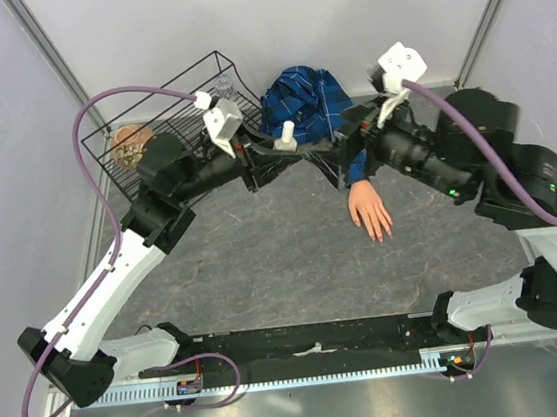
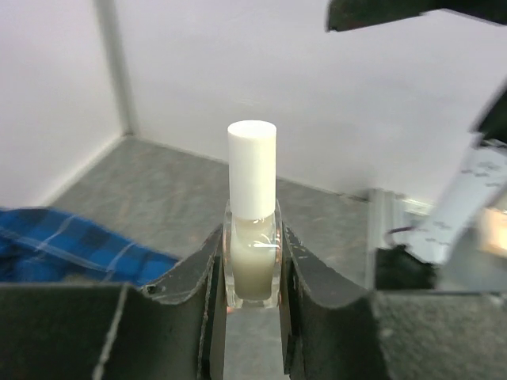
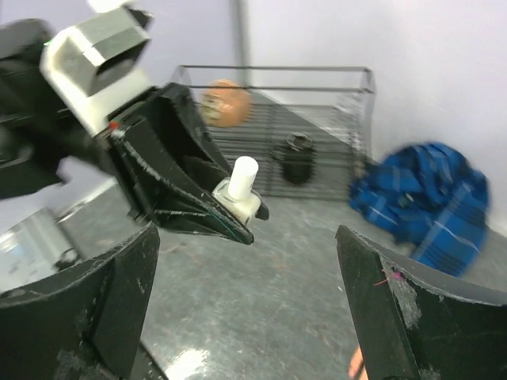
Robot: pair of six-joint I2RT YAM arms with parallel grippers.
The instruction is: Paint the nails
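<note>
Top external view is showing the small flesh-coloured mannequin hand [image 1: 369, 208] lying on the grey desk [image 1: 264, 260], its tiny pinkish nails [image 1: 380, 236] pointing toward the arm bases and its blue plaid sleeve [image 1: 307, 105] lying behind. The left tool [image 2: 252, 273] is clamping a small clear white-capped bottle [image 2: 252, 182] upright above the desk. The right tool [image 3: 245, 309] is standing wide open near it, gripping nothing.

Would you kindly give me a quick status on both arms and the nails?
Left gripper shut on bottle, cap on. Right gripper open, facing it. Nails unobstructed on mannequin hand.
</note>
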